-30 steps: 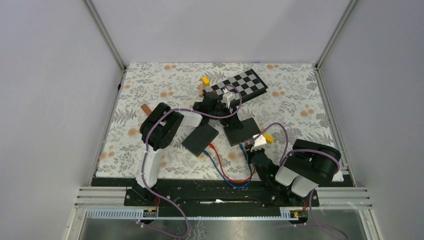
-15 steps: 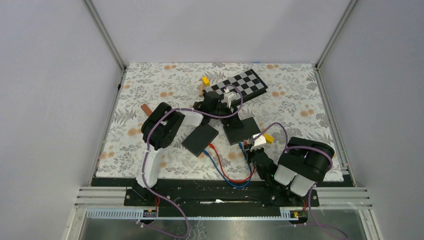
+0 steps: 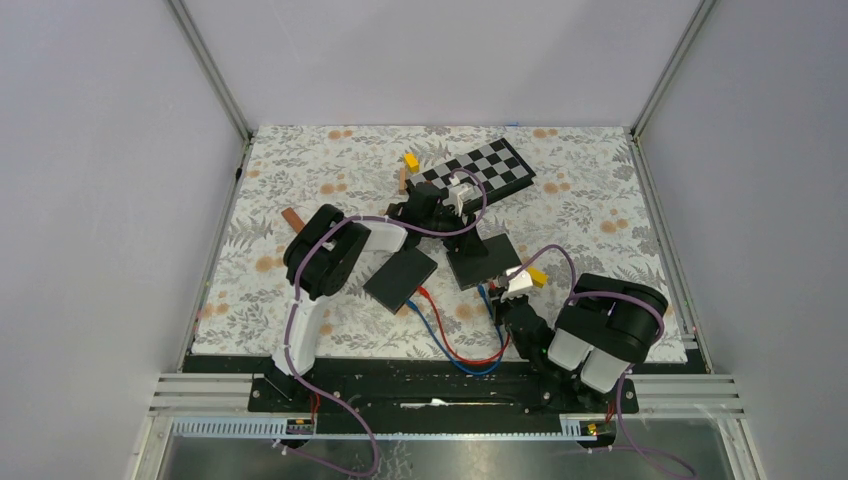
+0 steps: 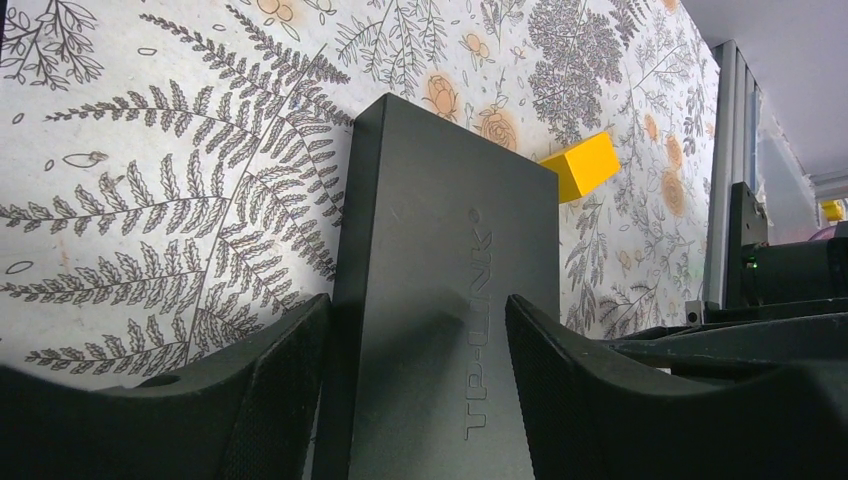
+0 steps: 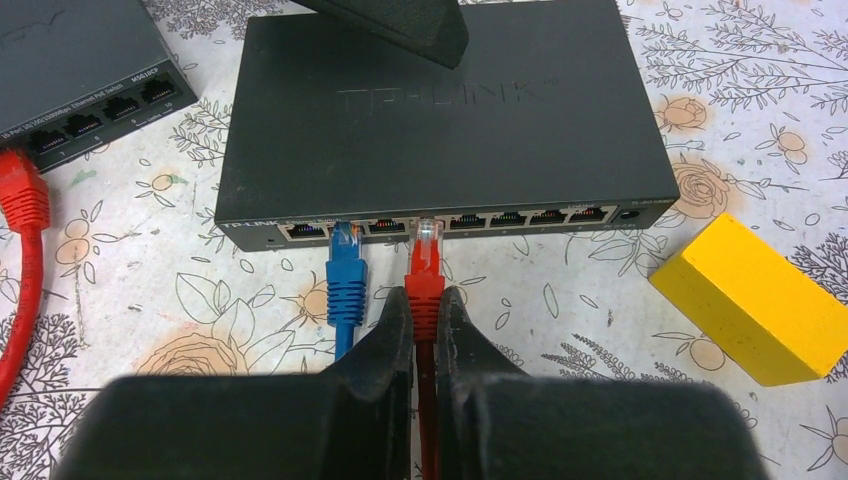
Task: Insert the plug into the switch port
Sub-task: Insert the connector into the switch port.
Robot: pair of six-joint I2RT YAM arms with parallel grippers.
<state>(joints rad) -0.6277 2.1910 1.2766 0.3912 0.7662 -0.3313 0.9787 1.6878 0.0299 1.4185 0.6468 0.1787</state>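
Right gripper (image 5: 425, 300): jaws closed on the boot of the red plug (image 5: 427, 262), with the red cable running back between the fingers. The plug's clear tip points straight ahead of the fingertips and meets the mouth of a port in the front row of the black switch (image 5: 440, 110). Most of the clear body is still outside, and how far it is seated cannot be determined. Just left of the held plug, a blue plug (image 5: 346, 270) sits in a neighbouring port, one free port between them. A yellow block (image 5: 755, 300) lies on the floral mat to the gripper's right, near the switch's corner but apart from it. Ahead and to the left, a second switch (image 5: 70, 70) carries another red cable (image 5: 25, 200). Left gripper (image 4: 418, 310): jaws stand apart astride the same switch at its far end, one finger beside its edge and the other over its top. Whether they press on it cannot be told.
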